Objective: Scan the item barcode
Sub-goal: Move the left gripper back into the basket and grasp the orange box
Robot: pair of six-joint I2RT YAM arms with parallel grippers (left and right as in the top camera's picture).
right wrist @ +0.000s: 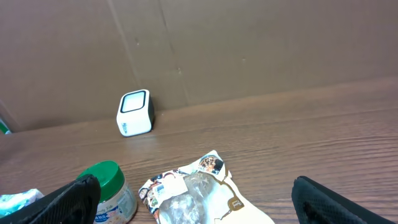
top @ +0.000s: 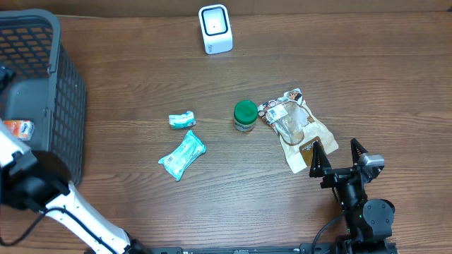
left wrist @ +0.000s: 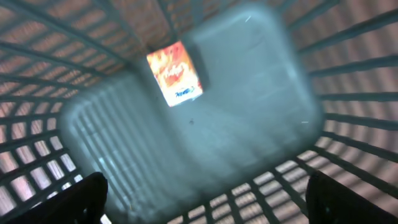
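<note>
Wooden tabletop with a basket at one end: both grippers empty, nothing at the scanner.
Left gripper hangs inside the grey basket, fingers spread wide with nothing between them. An orange packet lies flat on the basket floor below and ahead of it, untouched; whether it awaits scanning or is done with I cannot tell. Ahead and leftward of the right gripper lie two teal packets and a green-lidded jar. A brown pouch sits just before its gaping jaws, probably the handiest item to scan. White scanner stands well beyond.
</note>
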